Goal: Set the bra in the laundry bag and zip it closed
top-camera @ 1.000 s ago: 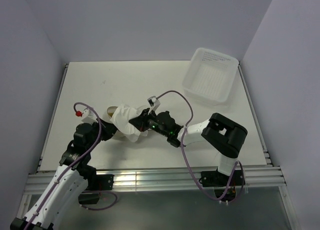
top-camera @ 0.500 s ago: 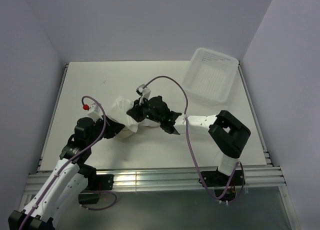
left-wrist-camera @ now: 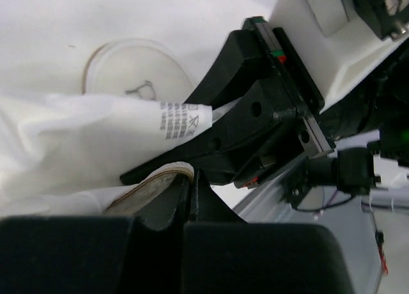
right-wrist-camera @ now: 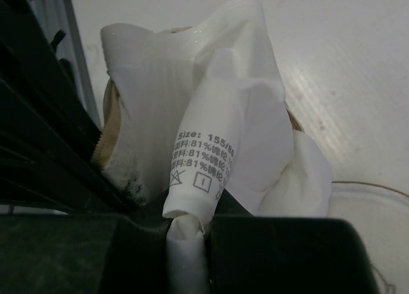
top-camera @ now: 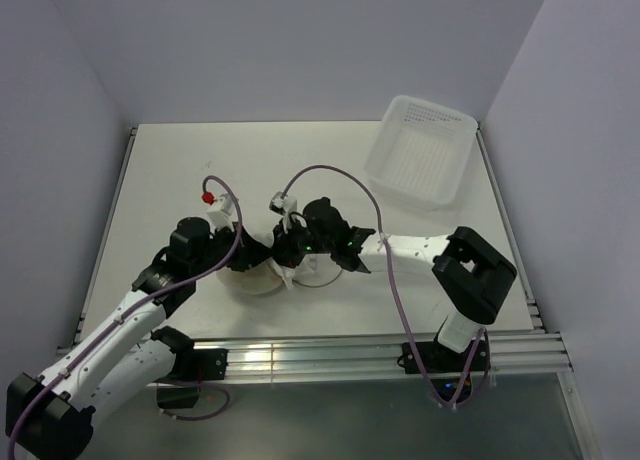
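Bra, light, floppy & slippery, hangs by its label end in closed jaws of right gripper, against laundry bag, whose rim left gripper seems to pinch shut; bunched fabric's prob. the safer hold.

One table carries everything. Two robot arms stand at its near edge: the left arm by the near-left corner and the right arm by the near-right. There are two purple cables, the left cable and the right cable. One white tray sits at the far-right corner. Near the middle are one laundry bag and one bra, which carries one printed label.
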### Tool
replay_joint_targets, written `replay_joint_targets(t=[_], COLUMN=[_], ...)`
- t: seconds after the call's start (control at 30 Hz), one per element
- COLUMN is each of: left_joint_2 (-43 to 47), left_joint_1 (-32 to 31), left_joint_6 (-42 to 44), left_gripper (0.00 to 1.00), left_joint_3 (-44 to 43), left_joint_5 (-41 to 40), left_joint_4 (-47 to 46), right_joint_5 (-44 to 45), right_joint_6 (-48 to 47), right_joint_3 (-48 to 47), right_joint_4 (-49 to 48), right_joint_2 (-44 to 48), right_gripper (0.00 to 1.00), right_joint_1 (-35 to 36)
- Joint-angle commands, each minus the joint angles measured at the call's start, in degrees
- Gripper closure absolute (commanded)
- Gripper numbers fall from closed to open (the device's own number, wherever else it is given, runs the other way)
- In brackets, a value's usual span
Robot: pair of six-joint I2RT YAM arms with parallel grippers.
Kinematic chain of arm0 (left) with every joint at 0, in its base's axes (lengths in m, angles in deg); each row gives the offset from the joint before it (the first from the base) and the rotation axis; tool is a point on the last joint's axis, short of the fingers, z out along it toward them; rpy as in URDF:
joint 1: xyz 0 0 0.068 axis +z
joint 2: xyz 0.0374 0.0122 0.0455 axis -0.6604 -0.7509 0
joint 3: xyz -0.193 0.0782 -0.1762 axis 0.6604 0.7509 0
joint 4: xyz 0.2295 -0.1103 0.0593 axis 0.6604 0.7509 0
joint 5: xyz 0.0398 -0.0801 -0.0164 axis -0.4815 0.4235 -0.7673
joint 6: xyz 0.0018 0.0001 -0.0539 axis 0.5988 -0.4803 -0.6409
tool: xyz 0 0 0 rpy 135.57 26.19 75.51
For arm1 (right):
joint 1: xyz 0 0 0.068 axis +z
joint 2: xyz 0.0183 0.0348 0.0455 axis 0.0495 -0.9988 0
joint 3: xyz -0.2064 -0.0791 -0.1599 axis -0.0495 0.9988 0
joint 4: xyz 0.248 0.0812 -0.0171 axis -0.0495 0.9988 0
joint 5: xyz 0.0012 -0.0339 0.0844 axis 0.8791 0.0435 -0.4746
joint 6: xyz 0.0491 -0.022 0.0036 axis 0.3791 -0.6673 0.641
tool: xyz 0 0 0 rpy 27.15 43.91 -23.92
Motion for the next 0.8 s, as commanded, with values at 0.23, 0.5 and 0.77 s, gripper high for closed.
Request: replay_joint_targets(t=[0.23, 0.5, 0.77], left_joint_2=[8.1, 12.6, 18.3], left_joint_1=[-14.9, -17.1, -17.1], left_joint_6=[-3.4, -4.3, -7.5], left_gripper=[1.00, 0.52, 0.09], left_joint_3=[12.2, 16.7, 1.4], left_joint_5=[0.7, -5.6, -24.0], left_joint_4=[-21.3, -18.6, 4.6], right_joint_5=[-5.0, 15.3, 13.6], right_joint_6=[23.4, 23.6, 21.4], right_joint_3=[3.7, 11.7, 13.0], right_joint_4=[-22.8, -24.2, -22.2], right_joint_2=[-6.4, 1.1, 1.7], right_gripper=[1.00, 1.00, 1.00], right_joint_1=[4.4, 4.3, 4.4])
